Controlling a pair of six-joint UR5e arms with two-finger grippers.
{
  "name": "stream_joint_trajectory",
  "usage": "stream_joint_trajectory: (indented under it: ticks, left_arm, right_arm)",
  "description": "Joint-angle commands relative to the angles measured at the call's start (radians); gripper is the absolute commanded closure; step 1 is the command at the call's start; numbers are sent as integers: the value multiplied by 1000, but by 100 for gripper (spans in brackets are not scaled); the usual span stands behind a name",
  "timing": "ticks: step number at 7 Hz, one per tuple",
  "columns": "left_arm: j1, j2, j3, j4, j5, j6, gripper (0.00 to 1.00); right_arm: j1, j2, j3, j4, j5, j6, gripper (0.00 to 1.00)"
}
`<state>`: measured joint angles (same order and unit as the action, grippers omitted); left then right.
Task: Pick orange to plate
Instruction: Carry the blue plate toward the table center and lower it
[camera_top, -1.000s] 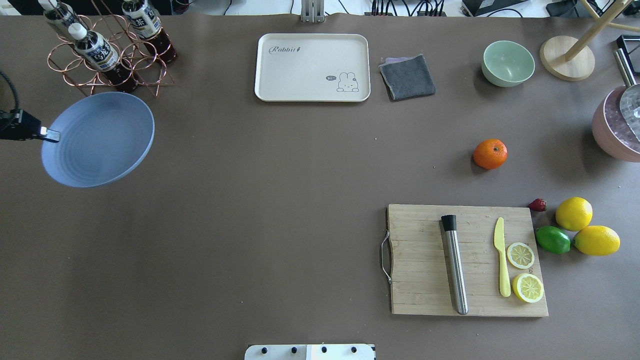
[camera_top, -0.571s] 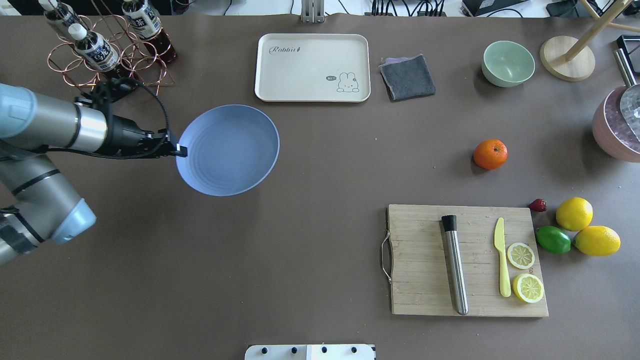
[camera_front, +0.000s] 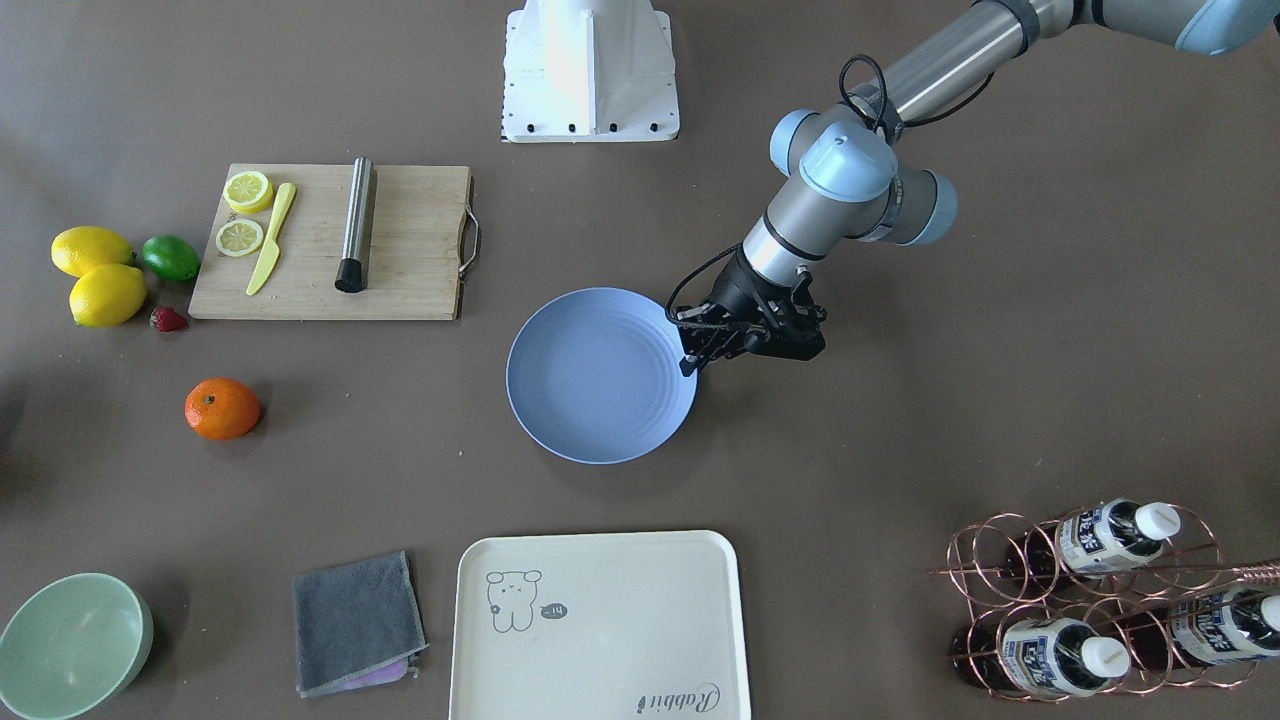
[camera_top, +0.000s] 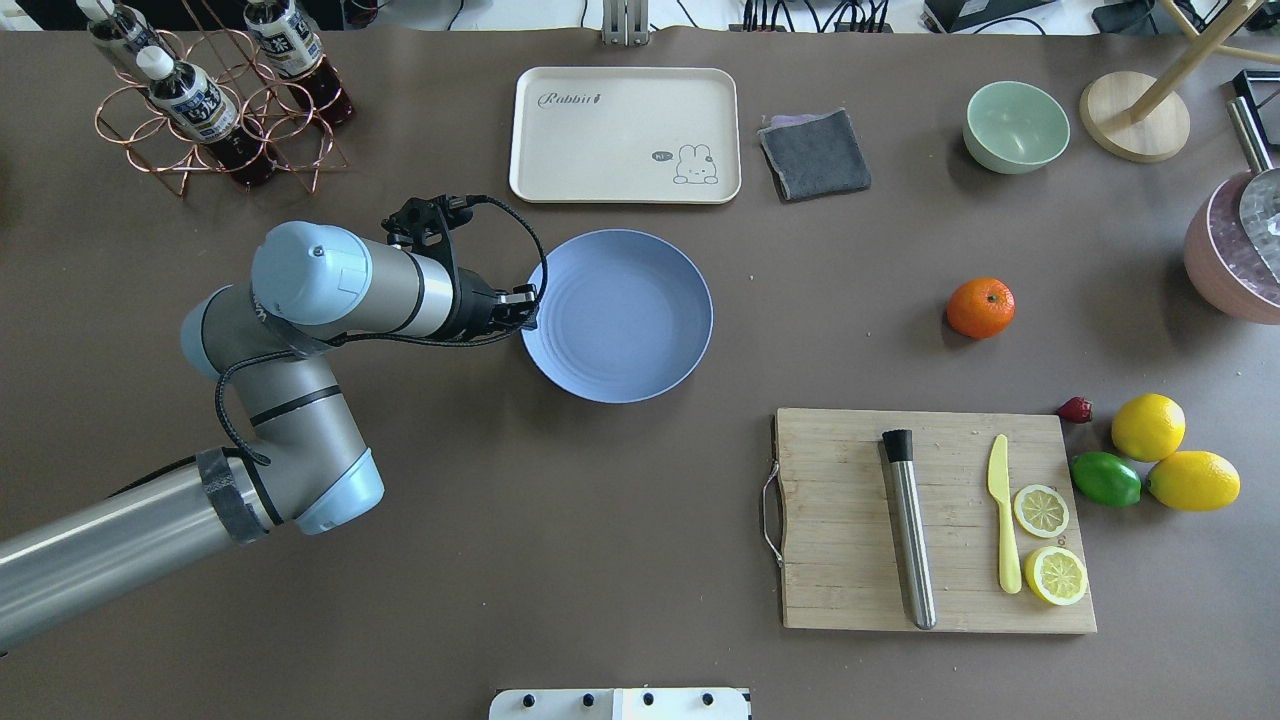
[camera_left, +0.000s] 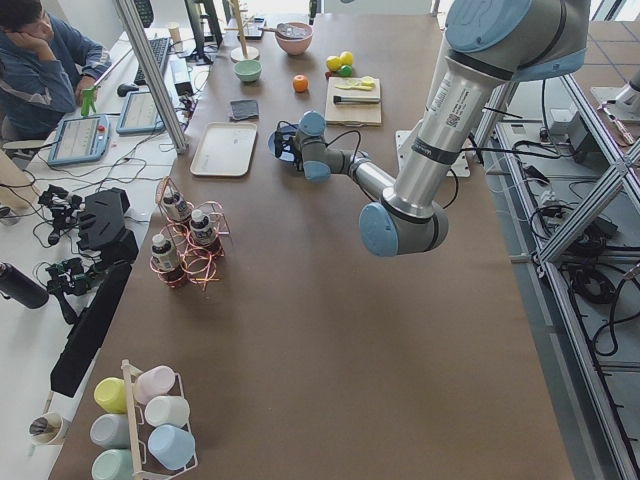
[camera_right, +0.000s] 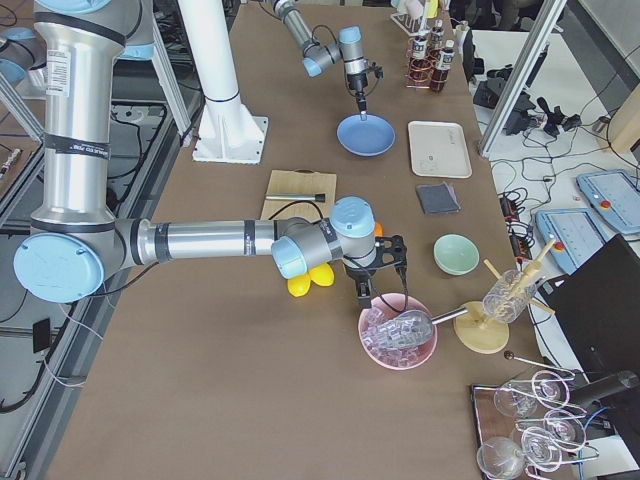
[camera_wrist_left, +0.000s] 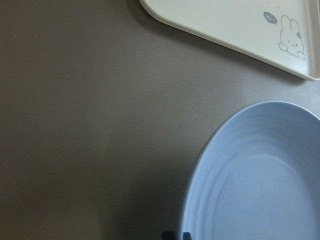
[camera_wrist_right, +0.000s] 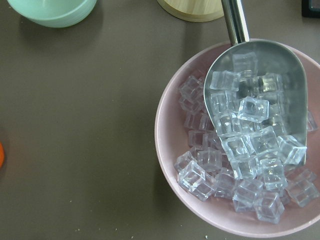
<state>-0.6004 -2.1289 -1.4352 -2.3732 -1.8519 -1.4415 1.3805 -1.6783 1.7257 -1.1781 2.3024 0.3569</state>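
Overhead exterior shows the left gripper (camera_top: 527, 305) reaching in from the robot's left with its jaws clenched on the near rim of the plate (camera_top: 620, 315). The pale blue plate spreads away from the fingertips toward the robot's right. Whether it sits flat on the table (camera_top: 500, 520) or hangs just above it cannot be told. The left wrist camera looks down past the dark fingertips (camera_wrist_left: 170, 235) at the bottom edge of its frame, with the plate's ringed surface (camera_wrist_left: 260, 185) just beside them.

The orange (camera_top: 980, 307) lies on the table well apart from these jaws, out past the plate's opposite rim. In the front-facing view the orange (camera_front: 222, 408) sits alone on bare table, far across the plate (camera_front: 600, 375) from the left gripper (camera_front: 690, 350). The cream tray (camera_top: 625, 135) lies ahead of the jaws, on the side away from the robot, close to the plate without touching it. The cutting board (camera_top: 840, 560) lies beyond the plate from the jaws and nearer the robot.

The right gripper (camera_right: 382, 280) shows in the exterior right view, hanging over the pink bowl (camera_right: 398, 335). Whether its jaws are released or clenched cannot be told. Its wrist camera looks straight down on the bowl's rim (camera_wrist_right: 167, 150), which holds ice cubes (camera_wrist_right: 240, 165) and a metal scoop (camera_wrist_right: 280, 80). A sliver of the orange (camera_wrist_right: 1, 152) shows at the frame's left edge.
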Motion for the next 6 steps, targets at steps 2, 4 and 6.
stream_joint_trajectory:
  ticks: [2, 4, 6]
  left_arm:
    - [16, -6, 10, 0, 10, 6, 15]
    - [4, 12, -39, 5, -4, 18, 2]
    - [-175, 140, -120, 12, -224, 135, 2]
  right_arm:
    - [-1, 0, 0, 0, 0, 0, 0]
    - [-9, 9, 6, -2, -1, 2, 0]
    - [-58, 57, 15, -5, -3, 121, 0]
